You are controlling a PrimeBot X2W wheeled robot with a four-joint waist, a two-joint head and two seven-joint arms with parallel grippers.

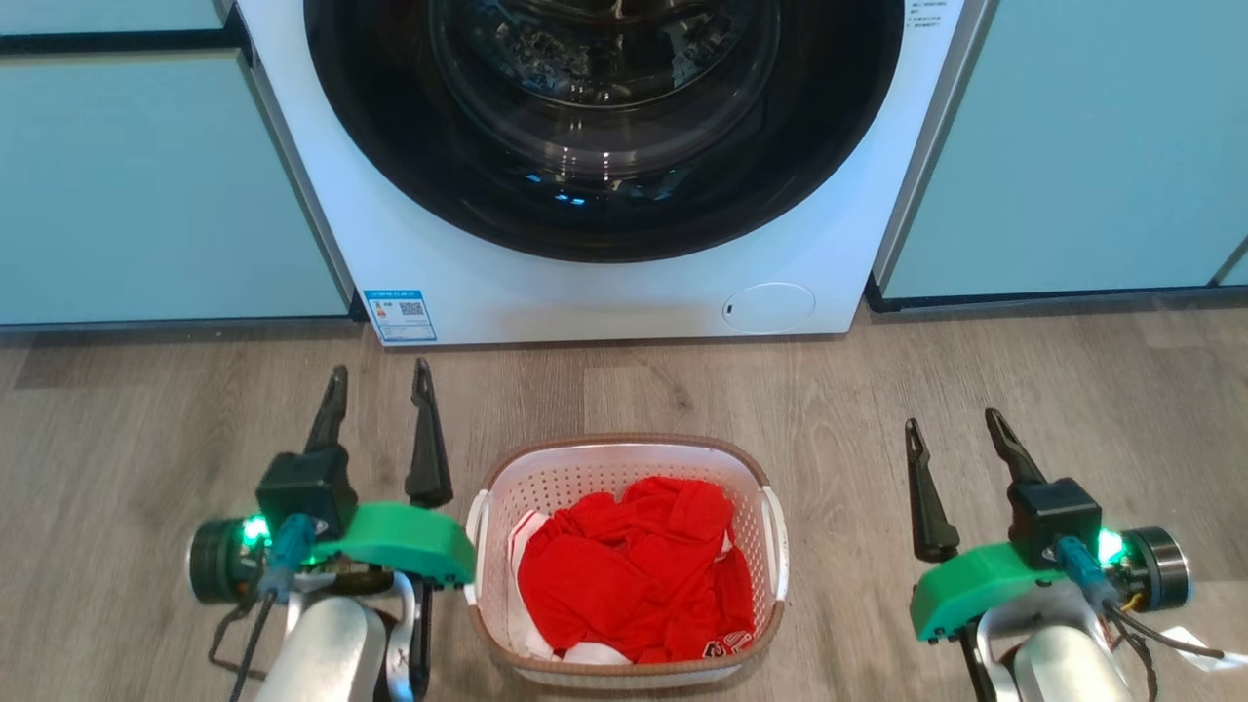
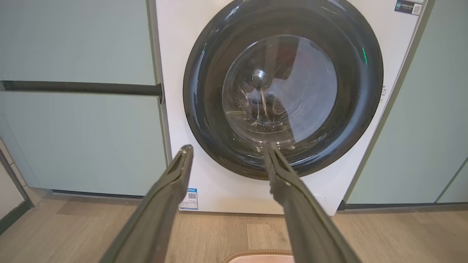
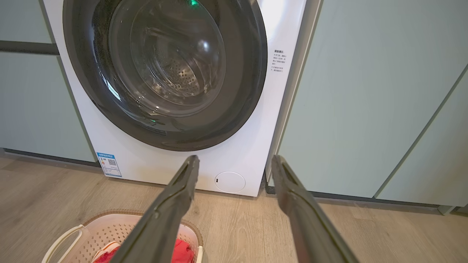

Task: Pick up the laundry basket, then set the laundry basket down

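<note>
**Floor by the washer: basket at rest, both grippers open**

Wood floor [image 1: 975, 370] runs up to a white washer [image 1: 604, 146] set between pale green cabinets [image 1: 146, 185]. On that floor, in front of the washer door, stands the basket [image 1: 614, 441], upright and part-filled with red clothes [image 1: 634, 575]. Nothing touches it, so the pick-up looks not yet begun.

The left gripper [image 1: 380, 369] sits just beside the basket's left handle [image 1: 476, 531], its fingers spread and empty, pointing toward the washer. The right gripper [image 1: 953, 419] is likewise spread and empty, but well apart from the right handle [image 1: 780, 546].

The two arms flank the basket, likely because a lift by both handles would keep it level under its soft, uneven load. By that reading, each gripper needs to turn inward and close on its handle, and the right has further to go.
</note>
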